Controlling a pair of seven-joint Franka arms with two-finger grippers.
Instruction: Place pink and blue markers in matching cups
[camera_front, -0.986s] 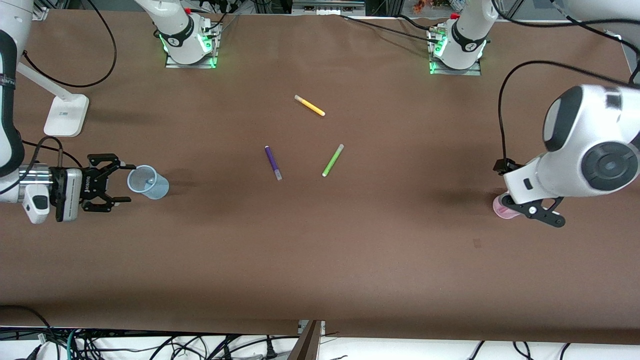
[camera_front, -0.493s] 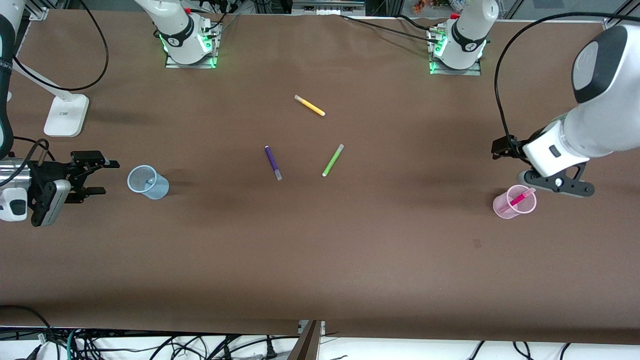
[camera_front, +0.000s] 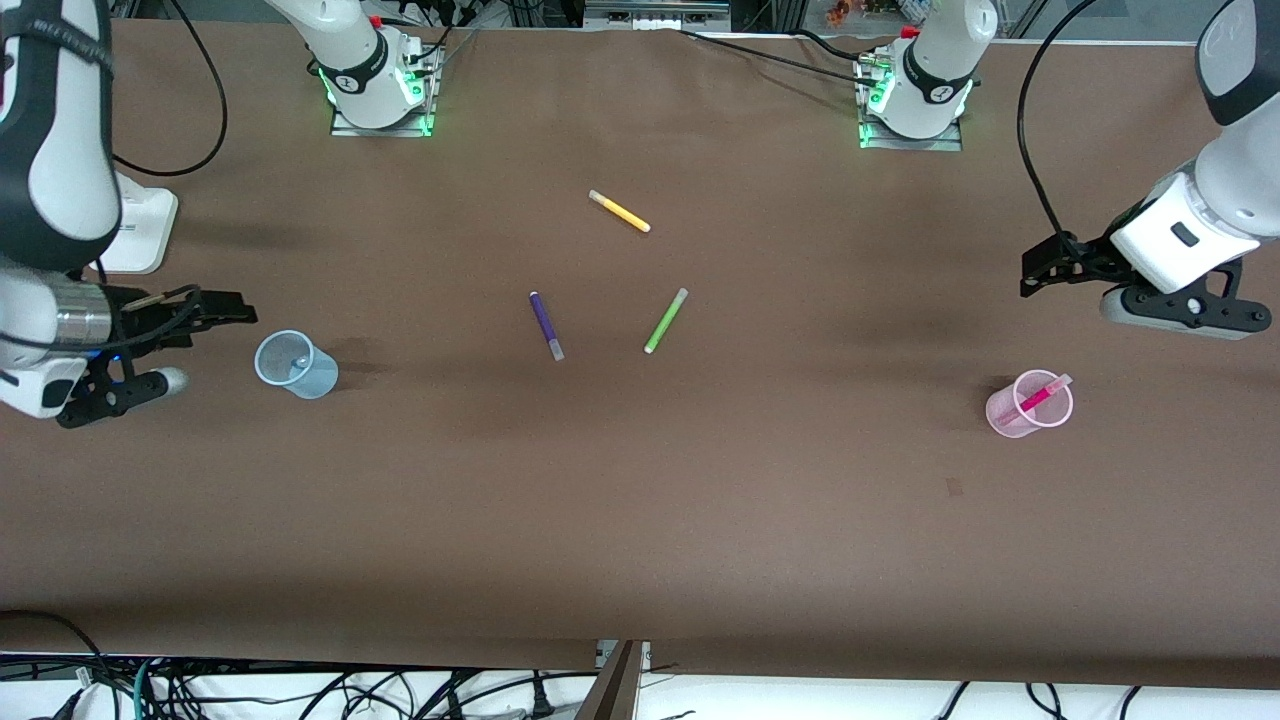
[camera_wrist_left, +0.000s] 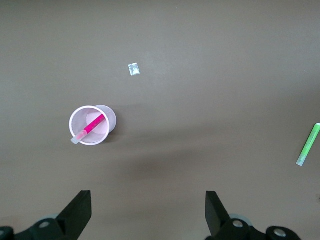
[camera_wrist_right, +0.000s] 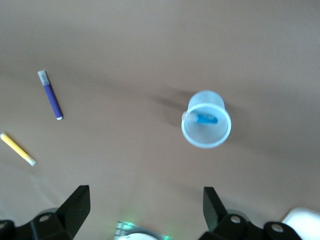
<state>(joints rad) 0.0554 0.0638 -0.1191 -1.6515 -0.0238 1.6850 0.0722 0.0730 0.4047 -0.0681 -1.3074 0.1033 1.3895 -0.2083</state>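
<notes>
The pale pink cup (camera_front: 1030, 408) stands toward the left arm's end of the table with the pink marker (camera_front: 1040, 393) leaning inside it. Both show in the left wrist view, the cup (camera_wrist_left: 106, 118) and the marker (camera_wrist_left: 90, 127). My left gripper (camera_front: 1035, 272) (camera_wrist_left: 148, 212) hangs open and empty, up in the air beside the pink cup. The pale blue cup (camera_front: 296, 365) stands toward the right arm's end. In the right wrist view the blue marker (camera_wrist_right: 206, 119) lies in that cup (camera_wrist_right: 206, 137). My right gripper (camera_front: 215, 330) is open and empty beside the blue cup (camera_wrist_right: 145, 210).
A yellow marker (camera_front: 619, 211), a dark purple marker (camera_front: 546, 325) and a lime green marker (camera_front: 665, 320) lie loose mid-table. A white stand base (camera_front: 130, 230) sits near the right arm's end. A small pale scrap (camera_wrist_left: 133, 69) lies near the pink cup.
The left gripper has lifted off the pink cup and drawn back, uncovering the pink marker inside. The right gripper has pulled away from the blue cup and turned.
</notes>
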